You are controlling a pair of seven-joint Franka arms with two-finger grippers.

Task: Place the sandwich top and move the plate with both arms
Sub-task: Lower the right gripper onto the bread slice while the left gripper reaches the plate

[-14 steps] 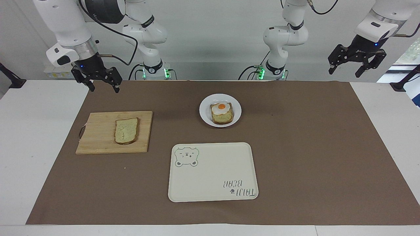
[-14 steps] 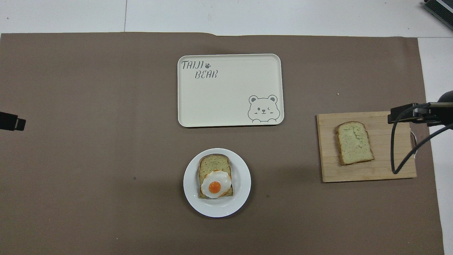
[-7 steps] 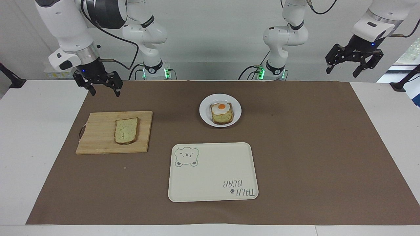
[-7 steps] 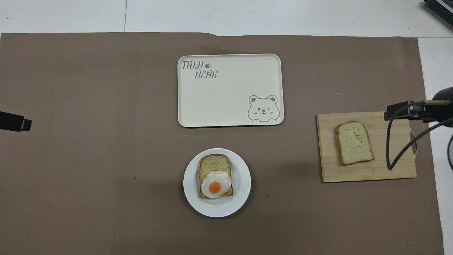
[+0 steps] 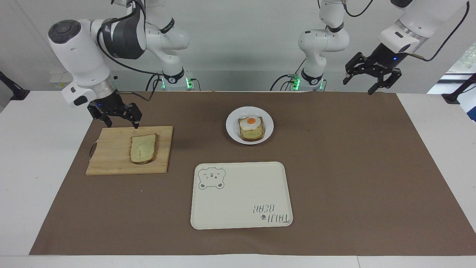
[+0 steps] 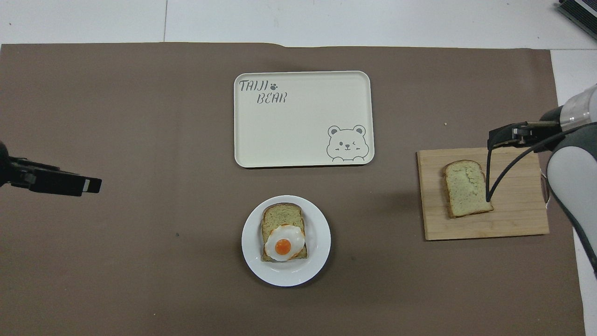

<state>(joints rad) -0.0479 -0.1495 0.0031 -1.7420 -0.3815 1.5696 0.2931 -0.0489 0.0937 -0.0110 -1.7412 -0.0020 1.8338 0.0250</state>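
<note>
The sandwich top (image 5: 142,148) (image 6: 466,187), a plain slice of pale bread, lies flat on a wooden cutting board (image 5: 111,156) (image 6: 513,219) toward the right arm's end. My right gripper (image 5: 122,124) hangs open and empty high over the board, by its edge farthest from the robots. The plate (image 5: 232,124) (image 6: 322,242) sits mid-table and holds an egg-topped slice (image 5: 251,127) (image 6: 283,240). My left gripper (image 5: 359,86) is open and empty, high over the mat's edge toward the left arm's end, well away from the plate.
A cream tray (image 5: 241,193) (image 6: 303,121) with a bear drawing lies farther from the robots than the plate. A brown mat covers most of the table. The right arm's cable droops over the cutting board in the overhead view.
My right gripper has come down a little, still high over the cutting board. My left gripper has swung inward toward the table's middle. Bread and plate have not moved.
</note>
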